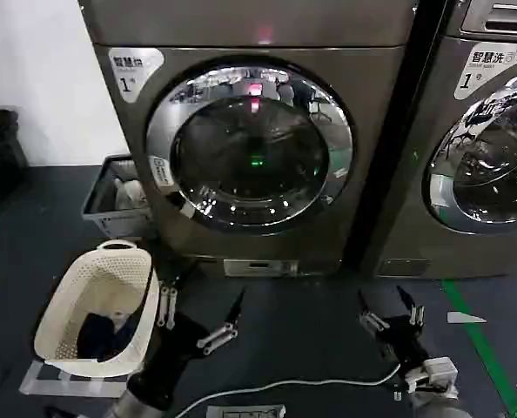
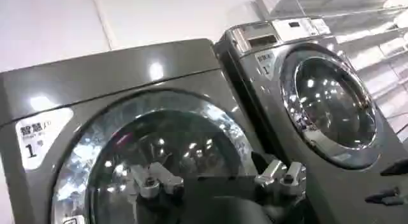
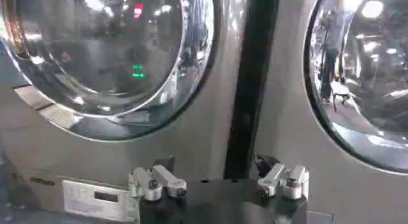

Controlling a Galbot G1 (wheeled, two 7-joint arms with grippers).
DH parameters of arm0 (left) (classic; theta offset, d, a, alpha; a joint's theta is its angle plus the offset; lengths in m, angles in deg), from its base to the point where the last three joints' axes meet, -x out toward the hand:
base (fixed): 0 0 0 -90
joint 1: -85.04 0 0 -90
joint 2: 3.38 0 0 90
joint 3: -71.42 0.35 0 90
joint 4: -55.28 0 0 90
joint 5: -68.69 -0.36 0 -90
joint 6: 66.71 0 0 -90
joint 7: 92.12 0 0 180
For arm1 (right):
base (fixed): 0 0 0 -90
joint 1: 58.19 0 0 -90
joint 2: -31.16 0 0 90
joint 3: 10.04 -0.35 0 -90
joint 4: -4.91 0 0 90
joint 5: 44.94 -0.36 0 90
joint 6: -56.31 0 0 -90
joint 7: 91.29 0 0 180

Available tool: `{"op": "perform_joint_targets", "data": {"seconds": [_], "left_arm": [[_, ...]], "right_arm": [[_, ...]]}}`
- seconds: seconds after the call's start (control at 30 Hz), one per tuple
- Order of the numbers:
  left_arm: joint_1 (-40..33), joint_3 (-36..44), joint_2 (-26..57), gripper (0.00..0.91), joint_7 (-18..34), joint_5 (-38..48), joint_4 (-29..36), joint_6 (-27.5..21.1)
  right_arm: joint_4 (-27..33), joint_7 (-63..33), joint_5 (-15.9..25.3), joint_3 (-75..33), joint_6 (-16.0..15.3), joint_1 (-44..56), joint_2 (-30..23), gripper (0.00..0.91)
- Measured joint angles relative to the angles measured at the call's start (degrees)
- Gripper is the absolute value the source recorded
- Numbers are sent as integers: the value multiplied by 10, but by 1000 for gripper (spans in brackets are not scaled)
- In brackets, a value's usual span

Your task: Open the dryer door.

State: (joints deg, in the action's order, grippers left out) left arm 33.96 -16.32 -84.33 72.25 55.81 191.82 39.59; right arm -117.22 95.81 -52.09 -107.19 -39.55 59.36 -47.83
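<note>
Dryer [image 1: 363, 157]: bronze-grey front-loading machine, upper centre of the head view; white "1" sticker [image 1: 133, 70] at its upper left corner; small red light [image 1: 264, 36] on the top panel.
Dryer door [image 1: 250, 144]: round porthole, wide chrome ring around dark domed glass; seated flush in the machine front, closed. Also seen in the left wrist view [image 2: 153, 155] and the right wrist view [image 3: 108, 59].
Left gripper [image 1: 198, 315]: low over the dark floor, in front of the dryer's lower left; fingers spread wide, nothing between them.
Door relative to left gripper: above and beyond the fingertips, well apart, no contact. In the left wrist view the gripper [image 2: 217, 180] points at the lower part of the door glass.
Right gripper [image 1: 391, 312]: low over the floor, in front of the dark gap [image 1: 389, 157] between the two machines; fingers spread wide, empty.
Door relative to right gripper: up and toward the robot's left, well apart. In the right wrist view the gripper [image 3: 220, 180] faces the gap, door to one side.
Second machine [image 1: 489, 131]: just beside the dryer on the robot's right, its own chrome-ringed door closed.
Laundry basket [image 1: 58, 305]: cream, perforated, on the floor beside the left arm, dark cloth inside.
Cable [image 1: 285, 385]: white, lying on the floor between the arms.
</note>
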Motion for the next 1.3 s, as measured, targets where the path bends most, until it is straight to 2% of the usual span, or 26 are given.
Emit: {"op": "perform_joint_targets", "data": {"seconds": [0.3, 0.63, 0.9, 1.3], "left_arm": [[1, 2, 3, 907, -1, 1, 6, 0], [9, 5, 3, 907, -1, 0, 19, 1], [18, 6, 3, 907, -1, -9, 25, 7], [34, 6, 2, 907, -1, -19, 33, 14]], "right_arm": [[38, 1, -25, 54, 27, -74, 75, 907], [94, 11, -45, 160, 26, -195, 151, 907], [144, 23, -67, 241, 32, -306, 168, 907], [229, 40, -94, 340, 50, -432, 159, 907]]}}
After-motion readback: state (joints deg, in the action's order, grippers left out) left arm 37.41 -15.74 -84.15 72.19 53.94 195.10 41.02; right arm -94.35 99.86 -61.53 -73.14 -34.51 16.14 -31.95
